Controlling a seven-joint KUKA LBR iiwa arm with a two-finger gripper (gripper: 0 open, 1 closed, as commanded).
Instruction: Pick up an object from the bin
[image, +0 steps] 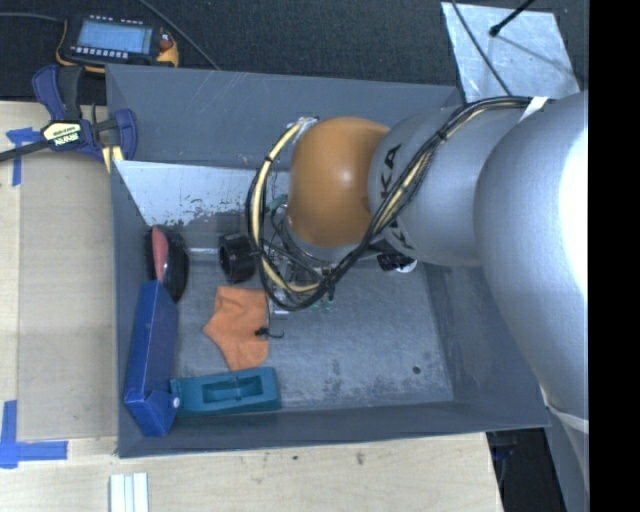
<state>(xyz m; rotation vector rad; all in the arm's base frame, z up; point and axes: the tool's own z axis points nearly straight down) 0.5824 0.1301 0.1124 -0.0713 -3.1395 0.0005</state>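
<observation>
gripper (272, 322) low over right edge of crumpled orange cloth (236, 322), left-centre of bin (400, 375) floor. wide or narrow: cannot tell. black round part (237, 257) just beyond cloth, toward back wall; teal block (228, 390) near front; blue box (150, 360) along left wall.

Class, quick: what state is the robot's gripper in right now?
Gripper: cannot be told; it hangs at the right edge of the orange cloth.

Partly hidden black "K" lettering on the silver arm (450, 200).
</observation>
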